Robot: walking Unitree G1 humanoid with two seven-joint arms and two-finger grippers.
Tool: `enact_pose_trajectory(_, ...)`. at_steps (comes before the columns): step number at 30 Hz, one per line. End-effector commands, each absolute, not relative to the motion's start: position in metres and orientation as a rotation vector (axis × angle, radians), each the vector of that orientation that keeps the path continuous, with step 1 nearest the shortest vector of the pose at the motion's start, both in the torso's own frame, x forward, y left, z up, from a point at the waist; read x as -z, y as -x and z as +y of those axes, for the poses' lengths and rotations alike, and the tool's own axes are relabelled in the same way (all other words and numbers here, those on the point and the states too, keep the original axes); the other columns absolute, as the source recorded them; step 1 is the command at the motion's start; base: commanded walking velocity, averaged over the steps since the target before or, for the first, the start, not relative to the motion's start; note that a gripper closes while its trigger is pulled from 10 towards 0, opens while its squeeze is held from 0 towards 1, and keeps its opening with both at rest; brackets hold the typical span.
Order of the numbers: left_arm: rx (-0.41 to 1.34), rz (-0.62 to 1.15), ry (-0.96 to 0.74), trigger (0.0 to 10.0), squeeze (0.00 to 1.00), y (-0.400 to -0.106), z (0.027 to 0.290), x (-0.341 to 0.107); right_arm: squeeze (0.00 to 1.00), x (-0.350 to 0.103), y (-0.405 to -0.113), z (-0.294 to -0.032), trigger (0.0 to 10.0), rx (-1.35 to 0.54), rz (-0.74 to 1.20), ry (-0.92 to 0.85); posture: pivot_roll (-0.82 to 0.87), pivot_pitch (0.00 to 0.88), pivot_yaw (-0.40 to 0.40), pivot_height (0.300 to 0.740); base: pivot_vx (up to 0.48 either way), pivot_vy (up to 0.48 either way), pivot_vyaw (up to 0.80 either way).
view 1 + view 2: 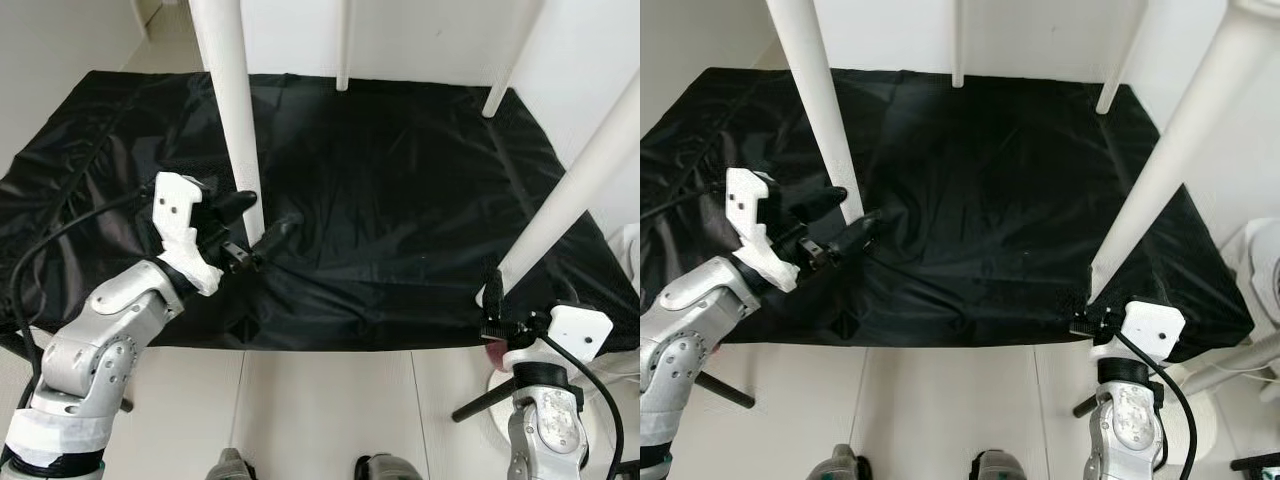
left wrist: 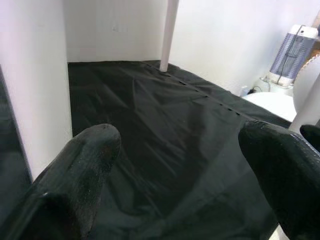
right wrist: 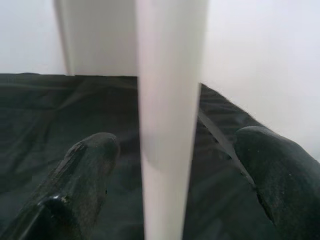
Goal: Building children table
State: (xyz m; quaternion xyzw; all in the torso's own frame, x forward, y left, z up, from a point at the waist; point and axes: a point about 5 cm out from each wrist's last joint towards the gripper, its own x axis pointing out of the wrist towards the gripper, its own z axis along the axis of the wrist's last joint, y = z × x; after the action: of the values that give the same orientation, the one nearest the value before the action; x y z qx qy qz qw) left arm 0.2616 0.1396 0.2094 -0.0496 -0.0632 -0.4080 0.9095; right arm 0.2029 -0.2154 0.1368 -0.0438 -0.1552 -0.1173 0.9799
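Fingers, left gripper: spread apart and holding nothing; in the left wrist view one fingertip lies just beside the near-left table leg, which stands off to one side of the gap and not between the two tips.
Fingers, right gripper: parted on either side of the near-right table leg; in the right wrist view the leg runs down the middle of the gap with space on both sides, so the fingers bracket it without clamping.
Table: four white legs are up and stand on the black sheet, the far-left leg and far-right leg at its back edge; the top lies above the frame, so I cannot tell how it sits on them.
Sheet: rumpled black fabric spread over a work table, bunched around the foot of the near-left leg.
Done so far, as a judgement: all four legs look fitted and the table appears to be standing upright on them.
Left to do, as a judgement: probably squaring or shifting the table by its two near legs; whether any joint is loose cannot be told from these views.
Surroundings: a white appliance with a grey grille stands well apart, against the wall.
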Motion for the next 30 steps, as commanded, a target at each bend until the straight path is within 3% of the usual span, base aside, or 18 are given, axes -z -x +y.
enact_pose_trajectory(1, 1.011, -0.134, 0.059, 10.0, 0.00, -0.252, 0.132, -0.206, 0.00, -0.129, -0.201, -0.203, 10.0, 0.257, -0.301, -0.005, 0.01, 0.078, 0.022, 0.740, 0.000, 0.000, 0.00)
enact_pose_trajectory(20, 1.041, -0.071, -0.003, 10.0, 0.00, -0.244, 0.131, -0.181, 0.00, -0.124, -0.192, -0.195, 10.0, 0.212, -0.280, 0.011, 0.00, 0.071, 0.024, 0.740, 0.000, 0.000, 0.00)
enact_pose_trajectory(30, 1.100, -0.060, -0.126, 10.0, 0.00, -0.235, 0.127, -0.158, 0.00, -0.107, -0.184, -0.176, 10.0, 0.011, -0.203, 0.048, 0.01, 0.070, 0.022, 0.740, 0.000, 0.000, 0.00)
